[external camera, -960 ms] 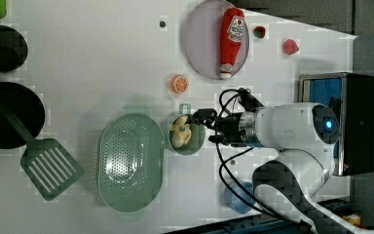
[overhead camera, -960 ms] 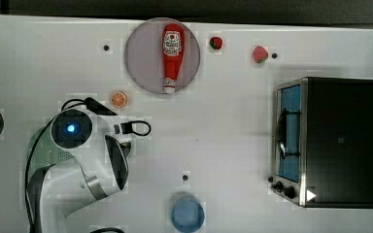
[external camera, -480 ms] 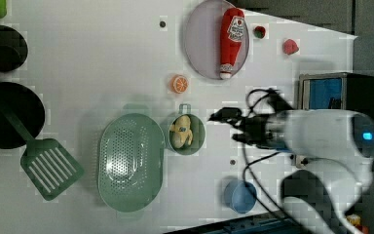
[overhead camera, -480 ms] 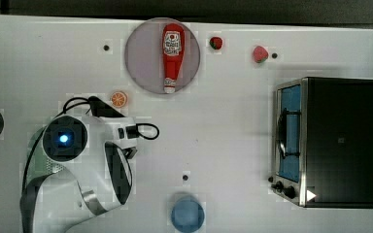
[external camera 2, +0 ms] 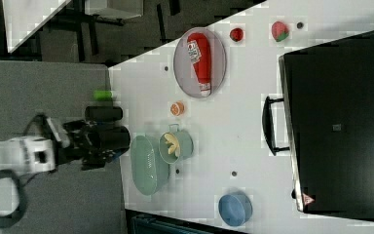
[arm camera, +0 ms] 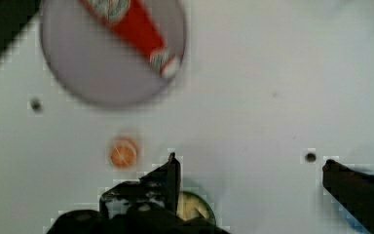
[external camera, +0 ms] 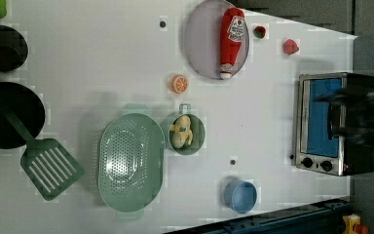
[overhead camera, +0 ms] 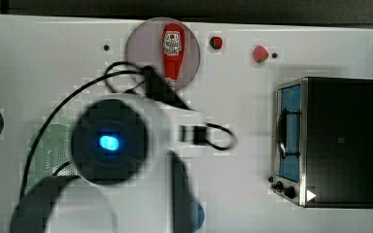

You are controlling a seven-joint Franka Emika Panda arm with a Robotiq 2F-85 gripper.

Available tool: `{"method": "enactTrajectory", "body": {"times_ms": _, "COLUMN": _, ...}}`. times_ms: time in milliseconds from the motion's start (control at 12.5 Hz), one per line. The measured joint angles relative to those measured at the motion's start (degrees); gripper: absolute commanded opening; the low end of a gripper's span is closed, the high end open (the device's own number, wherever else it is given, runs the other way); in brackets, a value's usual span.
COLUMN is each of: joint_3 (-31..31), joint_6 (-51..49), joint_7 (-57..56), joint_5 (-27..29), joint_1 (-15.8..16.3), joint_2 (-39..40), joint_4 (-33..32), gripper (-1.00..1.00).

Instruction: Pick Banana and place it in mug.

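Observation:
The teal-green mug (external camera: 198, 143) stands on the white table beside the pale green colander. The pale yellow banana (external camera: 181, 132) lies inside it, and the right view shows the same mug (external camera 2: 184, 146) and banana (external camera 2: 171, 144). My gripper (arm camera: 250, 160) hangs high above the table, open, with nothing between its black fingers (arm camera: 173, 171). In the wrist view the mug (arm camera: 209, 210) with the banana (arm camera: 191, 207) peeks out just behind one finger. In the left view my arm (external camera: 360, 126) is a dark blur in front of the toaster oven.
A perforated colander (external camera: 131, 161) sits against the mug. An orange slice (external camera: 179, 84), a plate (external camera: 204, 44) with a ketchup bottle (external camera: 233, 39), two strawberries (external camera: 259, 32), a blue cup (external camera: 240, 196), a toaster oven (external camera: 321, 122), a black pan (external camera: 5, 114) and a spatula (external camera: 51, 168) share the table.
The arm has pulled away from the mug toward the left view's right and risen, looming larger in the top view. The banana stays in the mug; the gripper stays open.

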Motion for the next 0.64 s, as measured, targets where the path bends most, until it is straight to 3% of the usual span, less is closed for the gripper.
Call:
{"method": "enactTrajectory", "body": {"times_ms": 240, "joint_3": -6.60, "joint_6": -9.62, "joint_7": -1.35, "joint_5": 0.36, "joint_1": -0.71, "joint_2": -2.36, "joint_4": 6.04, "gripper": 1.00}}
{"method": "enactTrajectory", "body": {"times_ms": 640, "joint_3": -11.88, "joint_6": -11.45, "joint_7": -5.40, "joint_5": -0.35, "joint_1": -2.51, "joint_2": 0.42, "joint_4": 6.49, "gripper": 1.00}}
